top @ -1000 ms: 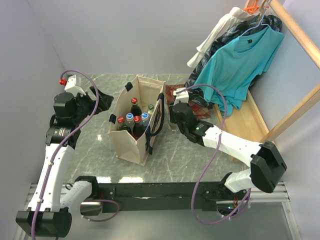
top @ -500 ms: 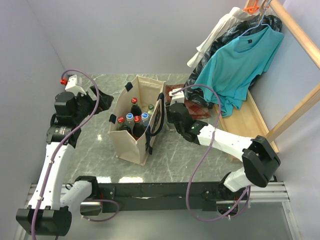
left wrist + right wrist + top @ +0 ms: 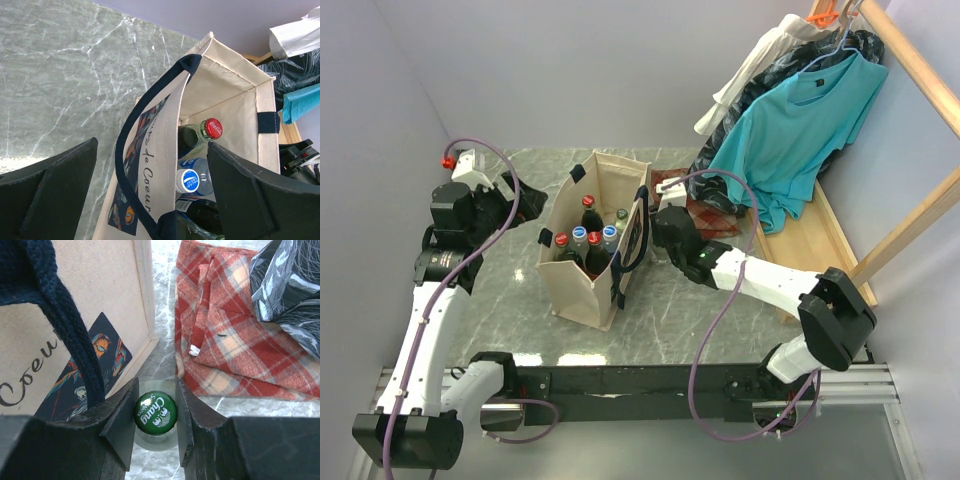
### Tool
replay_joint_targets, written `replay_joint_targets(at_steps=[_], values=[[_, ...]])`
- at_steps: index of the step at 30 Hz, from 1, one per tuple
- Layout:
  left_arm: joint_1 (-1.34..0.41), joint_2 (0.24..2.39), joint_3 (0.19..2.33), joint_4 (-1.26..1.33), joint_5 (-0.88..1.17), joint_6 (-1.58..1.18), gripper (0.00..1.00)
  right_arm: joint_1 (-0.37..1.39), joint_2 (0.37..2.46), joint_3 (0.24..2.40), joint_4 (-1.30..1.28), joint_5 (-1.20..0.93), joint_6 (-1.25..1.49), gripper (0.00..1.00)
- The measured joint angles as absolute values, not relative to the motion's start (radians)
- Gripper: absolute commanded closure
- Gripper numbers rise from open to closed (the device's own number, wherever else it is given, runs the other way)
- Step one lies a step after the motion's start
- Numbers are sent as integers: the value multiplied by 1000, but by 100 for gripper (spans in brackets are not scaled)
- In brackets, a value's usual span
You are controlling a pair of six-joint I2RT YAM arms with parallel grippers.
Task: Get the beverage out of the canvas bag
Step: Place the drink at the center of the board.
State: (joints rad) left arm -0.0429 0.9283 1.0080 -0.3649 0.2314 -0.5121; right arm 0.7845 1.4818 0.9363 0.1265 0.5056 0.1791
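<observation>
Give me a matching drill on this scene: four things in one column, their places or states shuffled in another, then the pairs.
1. green-capped bottle
2. red-capped bottle
3. plaid cloth
4. left tool

A. inside the canvas bag
B. open, holding nothing
C. gripped by the right tool, outside the bag
D. lying on the table beside the bag

Pairs: 1-C, 2-A, 3-D, 4-B

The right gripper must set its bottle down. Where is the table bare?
Bare table lies in front of the bag, toward the arm bases, and left of it, below the open left gripper. Crowded: right of the bag, where the right gripper holds the bottle beside the plaid cloth and clothes.
</observation>
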Motion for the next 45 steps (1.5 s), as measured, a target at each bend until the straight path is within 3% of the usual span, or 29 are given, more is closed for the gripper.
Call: replay_joint_targets(at_steps=[22, 29, 32, 45], values=[[-43, 927, 1000, -364, 232, -513, 4, 786, 1528, 963, 137, 510, 222, 100], [-43, 927, 1000, -365, 231, -512, 4, 788, 1528, 971, 114, 522, 250, 72], [-43, 926, 1000, -366, 231, -512, 4, 788, 1528, 976, 100, 522, 258, 67], [-43, 894, 1000, -381, 232, -513, 4, 788, 1528, 982, 85, 523, 272, 65]])
